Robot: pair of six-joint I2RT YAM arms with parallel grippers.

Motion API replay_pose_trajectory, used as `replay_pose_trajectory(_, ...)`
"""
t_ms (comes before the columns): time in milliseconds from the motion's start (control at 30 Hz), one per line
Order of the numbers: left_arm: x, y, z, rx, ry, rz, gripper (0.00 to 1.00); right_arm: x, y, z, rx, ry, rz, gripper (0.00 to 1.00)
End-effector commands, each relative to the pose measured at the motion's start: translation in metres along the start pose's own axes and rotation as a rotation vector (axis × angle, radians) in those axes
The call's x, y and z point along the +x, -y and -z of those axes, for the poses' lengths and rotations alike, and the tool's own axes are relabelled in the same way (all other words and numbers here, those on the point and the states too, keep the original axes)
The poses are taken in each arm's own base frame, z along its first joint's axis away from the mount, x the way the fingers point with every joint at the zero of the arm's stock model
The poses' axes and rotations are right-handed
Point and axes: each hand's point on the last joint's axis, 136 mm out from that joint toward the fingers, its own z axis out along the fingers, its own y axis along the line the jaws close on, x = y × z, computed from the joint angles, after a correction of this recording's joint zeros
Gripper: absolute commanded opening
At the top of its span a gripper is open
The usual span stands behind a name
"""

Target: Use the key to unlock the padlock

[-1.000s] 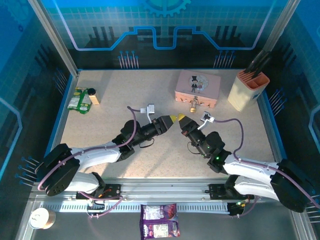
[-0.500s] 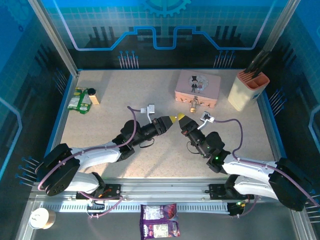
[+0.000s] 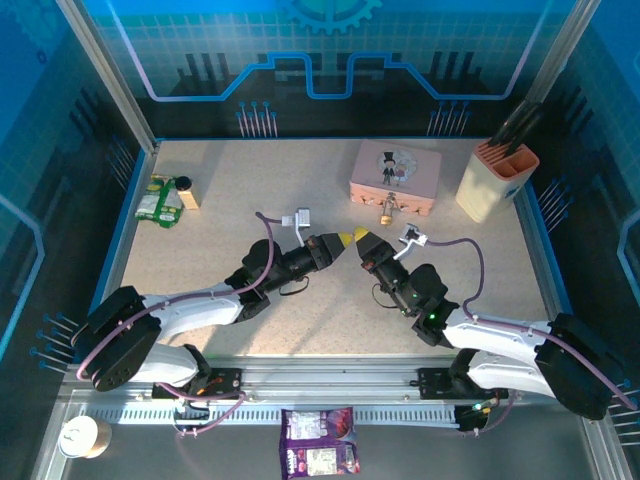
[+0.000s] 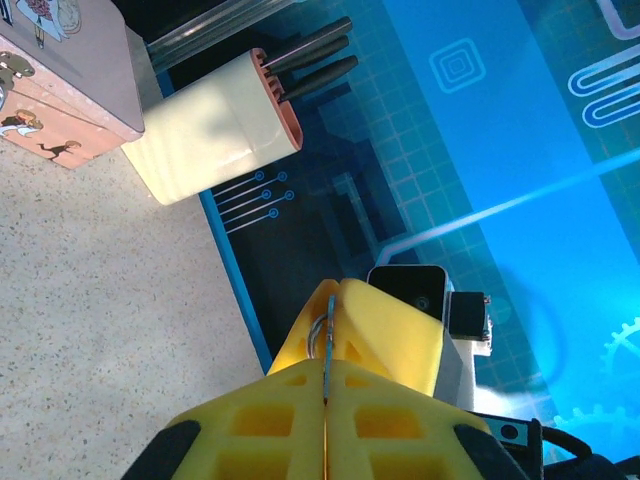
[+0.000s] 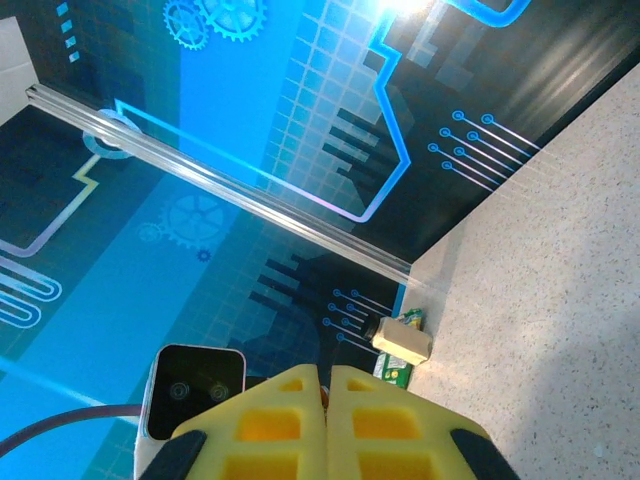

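Barely bigger than a fingertip, the brass padlock [image 3: 385, 212] hangs against the front face of the pink box [image 3: 395, 168], at its clasp; it is too small to show whether the shackle is shut. Just in front of the box, above the table [image 3: 230, 190], the key [image 4: 320, 335] shows as a thin grey sliver of metal nipped between the yellow fingertips of the left gripper [image 3: 346, 238], whose fingers are pressed tight on it. The right gripper [image 3: 362, 237] meets it tip to tip, its own fingers pressed together; whether they also bite the key cannot be told. Key and padlock both look light, stiff and slick: bare metal, easily twisted out of a soft pad's hold. The key is probably best held by its flat head, blade left free and aimed toward the box. The dangling padlock will likely swing away under a push, so its body wants steadying from the sides, keyhole left clear. Farther out, right of the box, stands a cream knife block [image 3: 495, 182].
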Motion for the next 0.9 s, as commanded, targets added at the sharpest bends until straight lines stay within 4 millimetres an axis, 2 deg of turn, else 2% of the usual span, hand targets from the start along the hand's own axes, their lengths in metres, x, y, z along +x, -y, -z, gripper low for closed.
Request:
replay_pose_trajectory(0, -0.008, 0.018, -0.002, 0.029, 0.012, -0.044, 0.05, 0.0, -0.005, 0.001, -0.012, 0.012, -0.008, 0.0)
replay_pose_trajectory(67, -0.011, 0.014, -0.001, 0.0, 0.017, -0.072, 0.05, 0.002, -0.008, 0.001, -0.019, -0.006, 0.02, 0.0)
replay_pose_trajectory(167, -0.017, 0.008, -0.002, -0.06, -0.007, -0.132, 0.0, 0.005, -0.004, 0.001, 0.0, -0.033, 0.072, 0.16)
replay_pose_trajectory(233, -0.023, 0.002, 0.0, -0.109, -0.031, -0.181, 0.0, 0.0, 0.003, 0.002, 0.024, -0.06, 0.1, 0.32)
replay_pose_trajectory(300, -0.034, -0.009, 0.008, -0.182, -0.065, -0.231, 0.0, -0.007, 0.018, 0.003, 0.088, -0.121, 0.119, 0.47)
replay_pose_trajectory(367, -0.038, -0.017, 0.016, -0.272, -0.136, -0.314, 0.0, -0.014, 0.027, 0.004, 0.142, -0.2, 0.211, 0.57)
replay_pose_trajectory(433, -0.04, -0.024, 0.021, -0.408, -0.236, -0.451, 0.0, -0.02, 0.036, 0.008, 0.181, -0.28, 0.318, 0.6)
replay_pose_trajectory(500, -0.038, -0.04, 0.029, -0.548, -0.356, -0.532, 0.0, -0.022, 0.037, 0.014, 0.155, -0.317, 0.396, 0.62)
replay_pose_trajectory(600, -0.032, -0.051, 0.037, -0.641, -0.49, -0.632, 0.0, -0.019, 0.036, 0.024, 0.071, -0.358, 0.46, 0.66)
replay_pose_trajectory(733, -0.015, -0.041, 0.037, -0.608, -0.599, -0.77, 0.0, -0.017, 0.036, 0.03, 0.029, -0.408, 0.437, 0.69)
replay_pose_trajectory(867, 0.006, -0.028, 0.036, -0.543, -0.699, -0.867, 0.0, -0.001, 0.014, 0.031, -0.148, -0.486, 0.419, 0.65)
